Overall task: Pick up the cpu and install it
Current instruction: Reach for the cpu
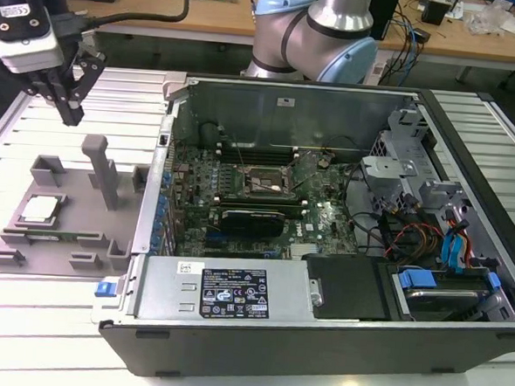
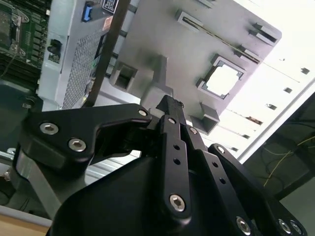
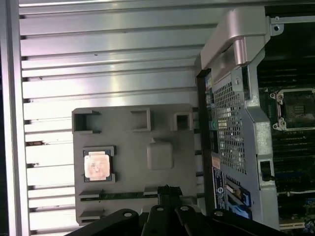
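I see my claw (image 1: 70, 110) clenched on nothing, hovering over the matte grey plastic fixture tray (image 1: 73, 227), where the square, shiny-topped cpu (image 1: 42, 208) lies flat (untouched).

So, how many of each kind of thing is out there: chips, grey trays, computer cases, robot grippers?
cpu: 1
grey fixture tray: 1
open computer case: 1
gripper: 1
Total: 4

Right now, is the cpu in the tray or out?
In: the cpu lies flat in a pocket of the grey tray, apart from the end effector.
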You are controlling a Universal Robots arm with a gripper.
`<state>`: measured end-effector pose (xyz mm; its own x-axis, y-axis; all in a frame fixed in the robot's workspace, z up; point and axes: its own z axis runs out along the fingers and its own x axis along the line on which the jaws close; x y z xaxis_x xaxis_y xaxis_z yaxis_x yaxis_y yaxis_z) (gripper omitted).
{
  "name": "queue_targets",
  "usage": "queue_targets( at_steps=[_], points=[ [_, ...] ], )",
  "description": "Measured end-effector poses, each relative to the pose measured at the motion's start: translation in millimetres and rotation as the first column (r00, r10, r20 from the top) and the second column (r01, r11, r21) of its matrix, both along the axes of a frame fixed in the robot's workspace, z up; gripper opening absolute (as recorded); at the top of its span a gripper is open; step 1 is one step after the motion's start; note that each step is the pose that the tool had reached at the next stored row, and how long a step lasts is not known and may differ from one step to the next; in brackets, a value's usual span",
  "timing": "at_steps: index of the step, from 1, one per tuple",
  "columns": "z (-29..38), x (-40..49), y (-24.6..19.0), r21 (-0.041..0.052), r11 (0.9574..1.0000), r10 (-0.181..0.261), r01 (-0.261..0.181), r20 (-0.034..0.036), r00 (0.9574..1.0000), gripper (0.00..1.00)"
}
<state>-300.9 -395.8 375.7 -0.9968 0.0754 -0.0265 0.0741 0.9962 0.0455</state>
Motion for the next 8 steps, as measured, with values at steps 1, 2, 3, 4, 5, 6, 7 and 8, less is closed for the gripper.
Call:
queue_targets(
  at_steps=[1,2,3,4,5,6,7,8],
  points=[
    [-1.1,-3.1,0.1,0.0,1.0,0.0,0.0,0.0001,1.0,0.11],
    [-2.1,-6.5,0.1,0.0,1.0,0.0,0.0,0.0001,1.0,0.11],
    [-3.7,-11.6,0.1,0.0,1.0,0.0,0.0,0.0,1.0,0.11],
    [-4.5,-14.9,0.1,0.0,1.0,0.0,0.0,0.0,1.0,0.11],
    [-5.4,-18.1,0.1,0.0001,1.0,0.0,0.0,0.0001,1.0,0.11],
    [-6.2,-20.9,0.1,0.0,1.0,0.0,0.0,0.0,1.0,0.11],
    [-7.4,-24.7,0.2,0.0,1.0,0.0,0.0,0.0001,1.0,0.11],
    [-8.6,-28.2,0.2,0.0,1.0,0.0,0.0,0.0,1.0,0.11]
  ],
)
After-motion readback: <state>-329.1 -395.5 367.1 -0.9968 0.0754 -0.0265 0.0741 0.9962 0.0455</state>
